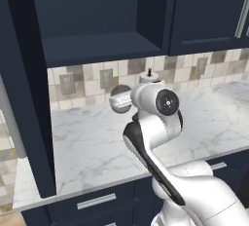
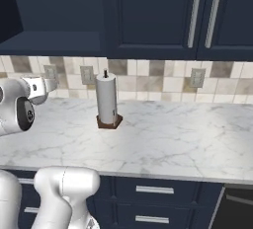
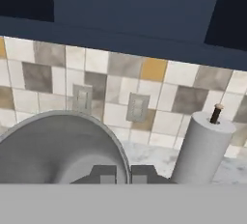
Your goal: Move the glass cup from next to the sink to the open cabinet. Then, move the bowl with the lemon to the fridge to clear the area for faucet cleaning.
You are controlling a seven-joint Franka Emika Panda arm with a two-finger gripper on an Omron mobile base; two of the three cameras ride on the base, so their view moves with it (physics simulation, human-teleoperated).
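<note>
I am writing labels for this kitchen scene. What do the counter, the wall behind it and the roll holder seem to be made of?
The counter looks like polished white marble: grey veins run through it. The wall looks like matte ceramic tile: small beige, grey and tan squares with pale joints. The roll holder seems to carry white paper on a dark brown base, perhaps wood; this render leaves it open.
</note>
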